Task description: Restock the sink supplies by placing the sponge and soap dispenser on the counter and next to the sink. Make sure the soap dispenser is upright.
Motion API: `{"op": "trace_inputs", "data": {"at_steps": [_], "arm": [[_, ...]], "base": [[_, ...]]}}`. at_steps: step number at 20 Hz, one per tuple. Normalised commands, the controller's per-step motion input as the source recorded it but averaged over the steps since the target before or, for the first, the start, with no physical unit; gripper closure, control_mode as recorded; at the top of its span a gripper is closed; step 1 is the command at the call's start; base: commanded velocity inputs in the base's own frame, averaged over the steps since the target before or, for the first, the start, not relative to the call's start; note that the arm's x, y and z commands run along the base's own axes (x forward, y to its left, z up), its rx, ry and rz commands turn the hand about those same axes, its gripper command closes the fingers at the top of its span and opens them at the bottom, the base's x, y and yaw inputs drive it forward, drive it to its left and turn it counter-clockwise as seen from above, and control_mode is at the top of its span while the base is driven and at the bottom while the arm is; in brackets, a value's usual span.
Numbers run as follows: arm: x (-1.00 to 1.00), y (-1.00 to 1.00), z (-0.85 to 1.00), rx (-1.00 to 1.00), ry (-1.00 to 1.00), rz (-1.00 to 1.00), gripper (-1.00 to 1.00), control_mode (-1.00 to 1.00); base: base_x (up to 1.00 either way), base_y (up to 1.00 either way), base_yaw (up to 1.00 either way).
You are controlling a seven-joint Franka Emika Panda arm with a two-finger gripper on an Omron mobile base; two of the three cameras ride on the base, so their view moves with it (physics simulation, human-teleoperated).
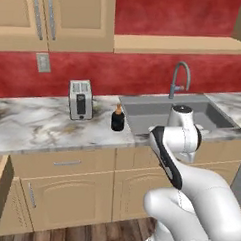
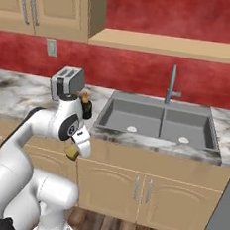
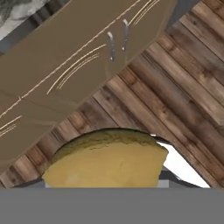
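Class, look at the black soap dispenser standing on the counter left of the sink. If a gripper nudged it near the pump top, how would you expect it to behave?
The soap dispenser stands upright with a narrow pump above a squat body, so a high push would probably tip it. Its round base suggests it could then roll. It sits near the sink rim, so it might fall in.

The white arm [image 2: 29,143] rises from its base, elbow bent, wrist tipped downward in front of the lower cabinets. Its gripper [image 2: 73,152] points floorward (fingers mostly hidden), clamped around the sponge [image 3: 105,164].
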Motion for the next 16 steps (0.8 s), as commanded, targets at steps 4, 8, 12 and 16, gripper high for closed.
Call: {"op": "trace_inputs", "data": {"at_steps": [4,8,12,16], "arm": [[0.00,0.00,0.00,0.00,0.00,0.00,1.00,1.00],[0.00,0.00,0.00,0.00,0.00,0.00,1.00,1.00],[0.00,0.00,0.00,0.00,0.00,0.00,1.00,1.00],[0.00,0.00,0.00,0.00,0.00,0.00,1.00,1.00]], "base": [[0.44,-1.00,-0.06],[0.53,-1.00,-0.04],[0.53,-1.00,-0.05],[0.44,-1.00,-0.03]]}}
